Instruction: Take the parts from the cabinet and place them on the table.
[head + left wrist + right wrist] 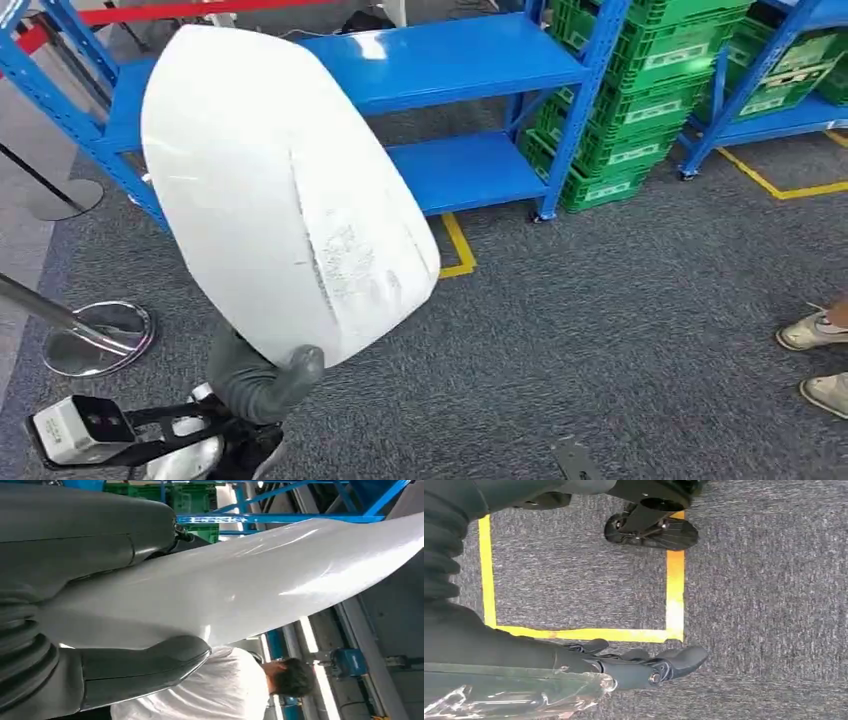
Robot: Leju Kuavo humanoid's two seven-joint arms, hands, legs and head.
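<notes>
The left hand (262, 378) grips the big white part (280, 190) by its lower edge, held above the carpet in front of the blue cabinet (440, 70), so carry it upright and steady toward the bench, while the right hand (644, 667) hangs empty, fingers loosely extended.

Grey carpet floor (600, 320) carries everything here, and the blue shelf rack (440, 110) stands on it. To the right of the rack, touching its upright, sit stacked green crates (640, 90) — a second blue rack (770, 110) stands beyond them. Yellow tape lines (458, 245) run on the carpet just in front of the rack's right foot. Left of the rack, a chrome stanchion base (98, 340) rests on the floor; well to the right — a person's shoes (815, 335).
</notes>
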